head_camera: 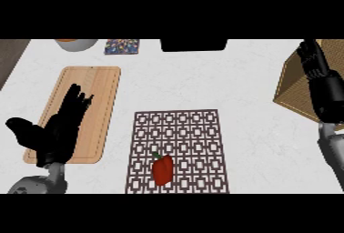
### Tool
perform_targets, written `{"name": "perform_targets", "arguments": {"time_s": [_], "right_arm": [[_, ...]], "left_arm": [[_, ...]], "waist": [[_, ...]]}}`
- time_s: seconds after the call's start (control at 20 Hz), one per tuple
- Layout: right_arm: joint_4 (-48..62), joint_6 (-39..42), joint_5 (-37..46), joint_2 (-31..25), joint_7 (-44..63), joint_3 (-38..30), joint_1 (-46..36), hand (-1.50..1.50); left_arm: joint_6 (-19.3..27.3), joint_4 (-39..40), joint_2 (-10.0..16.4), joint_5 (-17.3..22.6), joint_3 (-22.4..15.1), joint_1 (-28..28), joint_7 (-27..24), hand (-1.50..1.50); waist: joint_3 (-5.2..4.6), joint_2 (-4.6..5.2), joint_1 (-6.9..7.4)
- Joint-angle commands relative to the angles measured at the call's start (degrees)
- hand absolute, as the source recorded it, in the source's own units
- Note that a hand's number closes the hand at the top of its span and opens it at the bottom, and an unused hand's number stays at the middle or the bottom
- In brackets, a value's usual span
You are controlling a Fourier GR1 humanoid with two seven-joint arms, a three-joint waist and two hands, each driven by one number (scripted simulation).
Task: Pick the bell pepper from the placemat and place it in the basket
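Head view: pepper (pixel 163 169), robot hand (pixel 64 124) apart

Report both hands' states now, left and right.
Left hand: open, empty, over the pale wooden cutting board.
Right hand: open, empty, by the tan woven basket.
The red bell pepper lies on the brown lattice placemat.

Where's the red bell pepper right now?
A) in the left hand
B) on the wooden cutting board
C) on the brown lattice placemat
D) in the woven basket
C: the red bell pepper lies on the near left part of the brown lattice placemat.
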Motion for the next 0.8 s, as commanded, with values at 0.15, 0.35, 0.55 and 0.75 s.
{"name": "perform_targets", "arguments": {"time_s": [0.15, 0.35, 0.55, 0.75], "right_arm": [[-4.47, 3.83, 2.2, 8.5, 5.38, 13.03, 0.87, 1.5], [-6.28, 9.36, 6.88, 16.9, -1.06, 27.7, -2.75, 1.5], [-1.21, -6.31, 22.21, 28.4, -0.83, 41.54, 2.82, -1.5], [0.4, -21.26, 32.73, 28.75, 10.81, 49.44, 4.53, -1.5]], "left_arm": [[-7.99, 0.09, 5.62, -4.93, -2.78, -4.52, -5.51, 0.0], [-13.14, -0.47, 6.55, -5.83, -6.77, -6.33, -8.13, 0.0], [-15.05, 0.38, 8.32, -4.88, -4.87, -6.48, -8.58, 0.0], [-17.3, 2.36, 10.26, -3.69, -2.33, -5.75, -10.67, 0.0]], "waist": [[0.1, -0.55, 2.17], [0.13, -0.06, 5.09], [0.09, -0.6, 3.48], [0.03, -0.97, 2.39]]}}
